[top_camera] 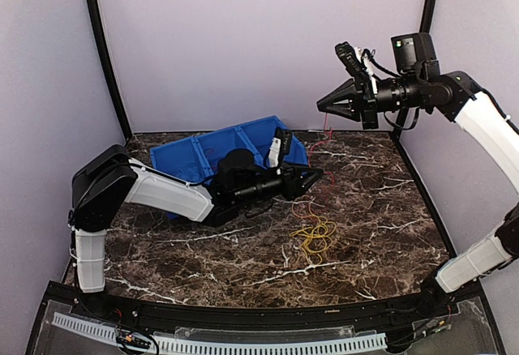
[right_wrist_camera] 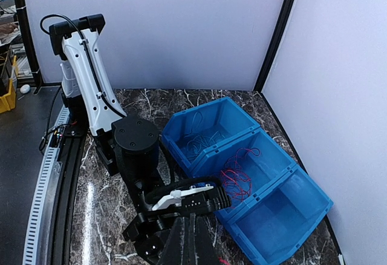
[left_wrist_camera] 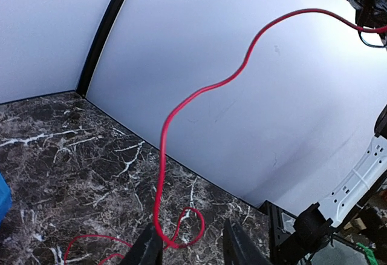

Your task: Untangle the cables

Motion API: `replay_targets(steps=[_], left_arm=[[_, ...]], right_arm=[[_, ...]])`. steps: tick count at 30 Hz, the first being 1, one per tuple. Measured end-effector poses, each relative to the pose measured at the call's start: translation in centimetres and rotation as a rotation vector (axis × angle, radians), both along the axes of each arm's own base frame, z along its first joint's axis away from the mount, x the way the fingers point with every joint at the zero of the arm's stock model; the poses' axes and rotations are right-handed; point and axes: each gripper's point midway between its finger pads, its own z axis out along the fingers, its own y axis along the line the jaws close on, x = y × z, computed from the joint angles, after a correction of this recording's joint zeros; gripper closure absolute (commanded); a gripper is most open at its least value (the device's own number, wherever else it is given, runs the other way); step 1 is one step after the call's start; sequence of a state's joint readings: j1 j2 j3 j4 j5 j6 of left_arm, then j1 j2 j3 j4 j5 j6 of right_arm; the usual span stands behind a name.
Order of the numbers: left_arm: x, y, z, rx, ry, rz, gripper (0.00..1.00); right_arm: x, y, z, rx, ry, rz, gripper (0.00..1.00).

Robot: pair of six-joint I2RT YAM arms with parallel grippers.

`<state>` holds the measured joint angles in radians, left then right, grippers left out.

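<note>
Dark marble table, pale walls, left claw parted, right claw pinching red cable

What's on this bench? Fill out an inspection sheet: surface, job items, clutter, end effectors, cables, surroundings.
Surface: dark marble table.
Job's things: red cable strung from table to right end effector; yellow cable loose on table; red wires and dark wires in blue bin.
Clutter: nothing seen.
End effectors: left end effector open around red cable; right shut on it, raised.
Cables: black lead on left arm.
Surroundings: pale walls, black posts.
</note>
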<state>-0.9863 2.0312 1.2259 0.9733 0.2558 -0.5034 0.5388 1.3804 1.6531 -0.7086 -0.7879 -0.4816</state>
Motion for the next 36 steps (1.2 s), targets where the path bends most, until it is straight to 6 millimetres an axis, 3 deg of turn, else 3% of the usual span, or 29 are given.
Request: replay_targets(steps=[5,9,11,12,16,17,20,22,27,30,32,36], left_arm=[[0.4,-0.3,-0.4,-0.007,0.052,0.000,0.79],[0.9,0.0,-0.5,-0.021,0.091,0.001,0.99],[1.0,0.1,-0.4,-0.029,0.101,-0.002,1.00],[1.0,0.1,-0.3,-0.034,0.104,-0.004,1.00],[0.9,0.5,-0.2,-0.051,0.105,-0.010,1.00],[0.7,0.8,-0.6,-0.045,0.112,-0.008,1.00],[0.2,2.4,-1.5,-0.011,0.142,0.014,1.00],[-0.5,4.2,-1.3,0.008,0.159,0.043,1.00],[-1.9,8.6,2.9,-0.032,0.145,0.124,1.00],[-2.4,11.0,4.2,-0.051,0.145,0.175,1.00],[-2.5,12.1,3.7,-0.045,0.159,0.209,1.00],[-2.7,14.2,0.1,0.022,0.219,0.279,1.00]], right_arm=[[0.0,0.0,0.0,-0.002,-0.002,0.002,1.00],[0.0,0.0,-0.1,-0.003,-0.004,0.002,1.00],[0.0,0.0,-0.1,-0.005,-0.005,-0.002,1.00],[0.1,0.0,-0.3,-0.006,-0.005,-0.005,0.97],[0.5,-0.4,-2.5,-0.037,0.005,-0.042,0.58],[0.8,-0.6,-3.5,-0.050,0.017,-0.058,0.50],[1.9,-1.1,-7.5,-0.093,0.064,-0.110,0.37],[2.7,-1.6,-11.7,-0.137,0.114,-0.144,0.30],[2.6,-2.1,-20.6,-0.242,0.254,-0.166,0.20],[2.6,-1.3,-24.5,-0.305,0.306,-0.142,0.16],[2.6,-0.4,-26.5,-0.341,0.323,-0.121,0.13],[2.0,1.5,-31.5,-0.447,0.379,-0.078,0.12]])
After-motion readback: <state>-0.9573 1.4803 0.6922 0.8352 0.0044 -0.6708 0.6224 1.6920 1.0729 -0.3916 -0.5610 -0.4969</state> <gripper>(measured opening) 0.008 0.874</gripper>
